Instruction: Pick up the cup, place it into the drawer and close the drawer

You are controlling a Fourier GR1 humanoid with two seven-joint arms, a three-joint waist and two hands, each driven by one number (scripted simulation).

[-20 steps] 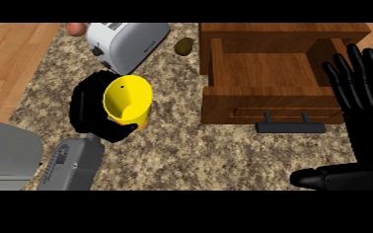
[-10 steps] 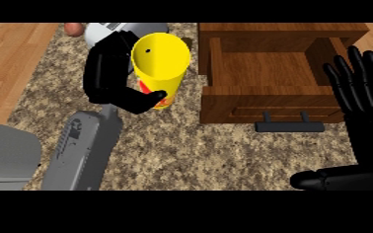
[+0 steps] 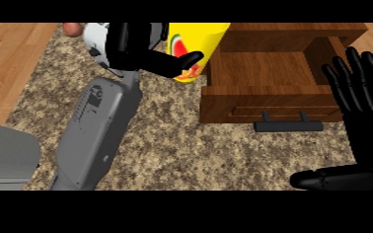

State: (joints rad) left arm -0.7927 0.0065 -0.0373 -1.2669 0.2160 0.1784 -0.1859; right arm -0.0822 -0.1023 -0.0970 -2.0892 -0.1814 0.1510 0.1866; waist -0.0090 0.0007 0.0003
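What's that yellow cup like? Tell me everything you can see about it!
The cup is bright yellow and smooth, like plastic, with a red, green and orange picture low on its side. Its top runs out of view. The left hand holds it, black fingers and thumb curled round it. It shows at the left edge of the open wooden drawer, not inside it yet.
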